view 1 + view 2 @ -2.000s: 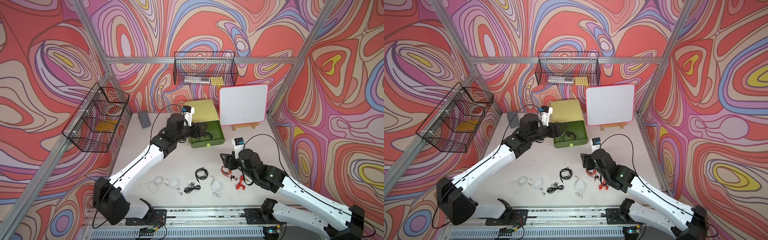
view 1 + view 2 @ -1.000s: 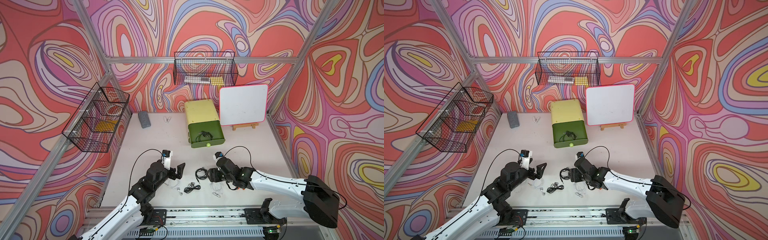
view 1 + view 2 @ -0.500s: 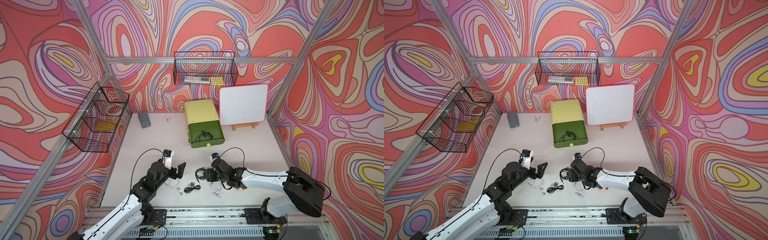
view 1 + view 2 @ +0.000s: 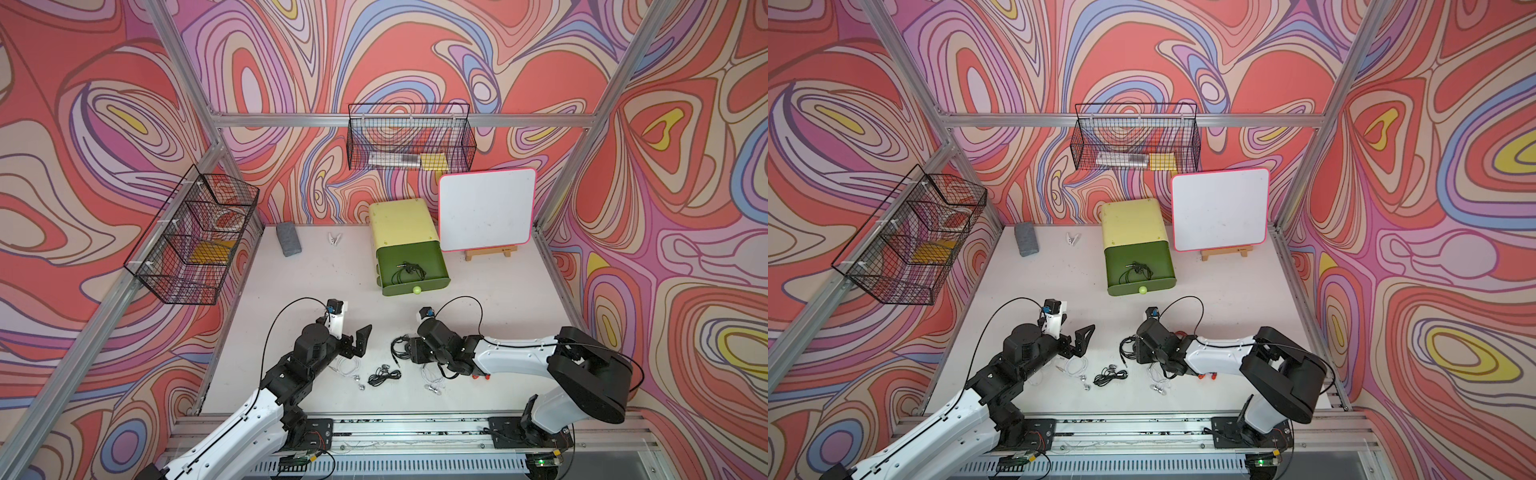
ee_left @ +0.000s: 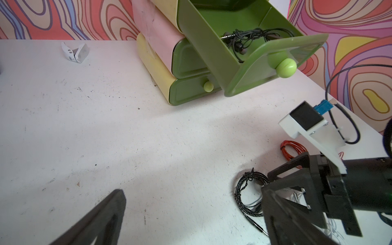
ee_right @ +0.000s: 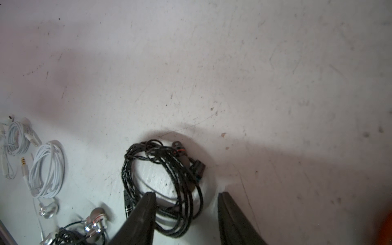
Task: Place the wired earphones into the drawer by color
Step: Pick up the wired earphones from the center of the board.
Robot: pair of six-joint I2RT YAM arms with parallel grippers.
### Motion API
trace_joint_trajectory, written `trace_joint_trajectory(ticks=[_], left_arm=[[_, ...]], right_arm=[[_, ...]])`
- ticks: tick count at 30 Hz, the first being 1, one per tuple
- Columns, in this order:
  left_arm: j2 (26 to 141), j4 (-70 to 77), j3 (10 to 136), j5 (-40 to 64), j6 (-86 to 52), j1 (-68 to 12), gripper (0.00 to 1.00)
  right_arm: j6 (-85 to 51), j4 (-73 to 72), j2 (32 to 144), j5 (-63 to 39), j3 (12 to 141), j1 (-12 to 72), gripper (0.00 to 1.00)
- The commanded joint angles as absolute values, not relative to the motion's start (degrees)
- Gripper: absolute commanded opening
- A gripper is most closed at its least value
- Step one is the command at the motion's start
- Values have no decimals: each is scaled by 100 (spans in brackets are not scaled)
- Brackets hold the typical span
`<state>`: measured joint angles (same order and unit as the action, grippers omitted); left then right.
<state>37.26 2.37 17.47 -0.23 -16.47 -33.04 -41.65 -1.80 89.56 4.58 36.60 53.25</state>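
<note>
A flat white table top is used as the floor for all the work. At its far side a small yellow box of drawers is set. Its top green drawer is pulled out so that things can be dropped in from above. One black earphone bundle is already laid inside. So this drawer is most likely meant for the black ones.

The left gripper is held a little off the table, near the front. Its jaws are spread as wide as they go and nothing is held in them. It is probably kept there to be ready for the white coiled earphones seen just beside it.

The right gripper is set low over a black coiled earphone ring lying on the table. Its jaws are about half open. One finger is put inside the ring of cable and one outside, so that one side of the ring can be pinched. Nothing is gripped or lifted yet.

Close by, a second black bundle with silver buds, another white bundle and a thin red-orange coil are left on the table to be sorted.
</note>
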Motion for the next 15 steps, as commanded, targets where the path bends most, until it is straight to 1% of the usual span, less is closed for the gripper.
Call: trace_joint_trajectory(ticks=[1,3,10,15], left_arm=[[3687,359,1688,-55,-1582,-3327,99],[3691,360,1688,-63,-1582,-3324,99],[3691,367,1679,-89,-1566,-3328,99],[3700,385,1679,-98,-1564,-3322,99]], right_arm=[[-4206,-310,9065,523,3746,5379,46],[-4223,-309,9097,557,3753,5377,42],[-4231,-207,9129,576,3788,5383,16],[-4229,-116,9032,561,3780,5388,7]])
